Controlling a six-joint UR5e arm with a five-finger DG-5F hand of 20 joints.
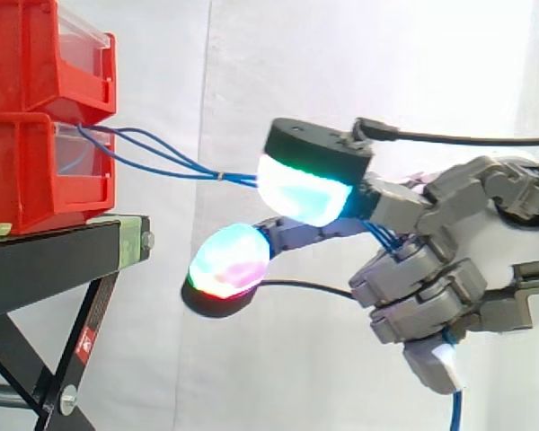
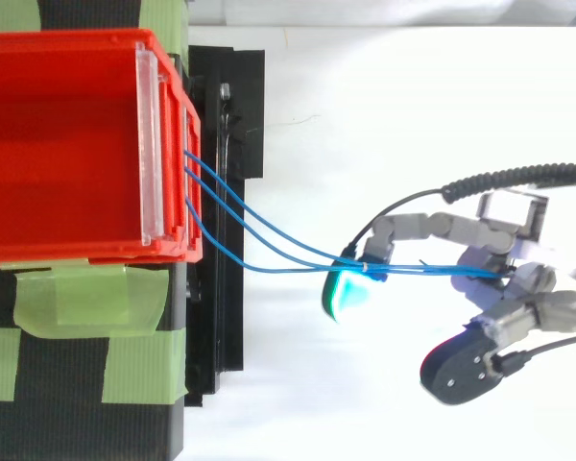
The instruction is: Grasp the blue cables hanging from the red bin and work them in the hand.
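Note:
Three thin blue cables (image 1: 217, 176) come out of the front of the lower red bin (image 1: 27, 171) and run in loose curves to the right, gathered at a small band near my hand (image 1: 431, 269). They pass behind one outstretched glowing fingertip (image 1: 301, 189) and into the palm, where curled fingers close round them. A blue end hangs out below the hand. A second glowing pad (image 1: 229, 260) stands lower and apart from the cables. In the top view the cables (image 2: 288, 269) fan from the bin (image 2: 58, 144) into the hand (image 2: 504, 279).
Two red bins are stacked on a black stand (image 1: 54, 260) at the left, strapped with green tape (image 2: 77, 298). A white curtain hangs behind, and the space between the stand and the hand holds only the cables.

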